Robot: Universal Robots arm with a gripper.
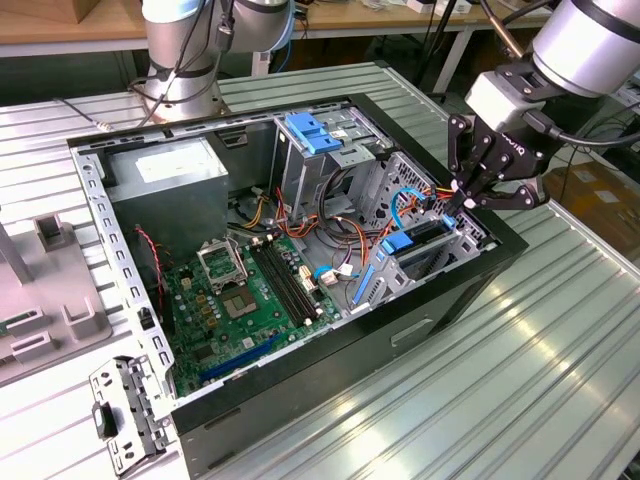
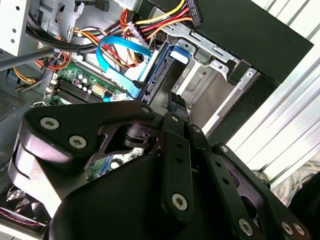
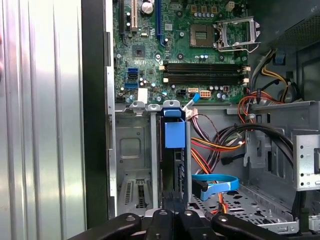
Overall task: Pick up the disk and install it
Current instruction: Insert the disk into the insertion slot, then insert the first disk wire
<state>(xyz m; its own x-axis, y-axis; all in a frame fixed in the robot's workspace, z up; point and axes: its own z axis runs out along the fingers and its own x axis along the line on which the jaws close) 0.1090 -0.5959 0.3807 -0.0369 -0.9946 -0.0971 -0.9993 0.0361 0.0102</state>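
Observation:
The disk (image 1: 420, 240) stands on edge in a slot of the drive cage, at the corner of the open computer case toward the exterior view's right. Blue carrier rails frame it, and a blue tab shows at its inner end (image 3: 174, 134). In the second wrist view the disk (image 2: 161, 75) lies just beyond my fingertips. My gripper (image 1: 466, 198) hangs over the disk's outer end, fingers pressed together and shut, with nothing between them. In the first wrist view the gripper (image 3: 175, 202) lines up with the disk's edge. I cannot tell whether the tips touch it.
A vacant bay (image 3: 131, 160) sits beside the disk, then the black case wall (image 3: 95, 125). Blue, orange and yellow cables (image 3: 215, 182) crowd the other side. The green motherboard (image 1: 250, 290), grey power-supply box (image 1: 165, 180) and light-blue bracket (image 1: 312, 130) fill the case. A loose metal bracket (image 1: 125, 415) lies on the table.

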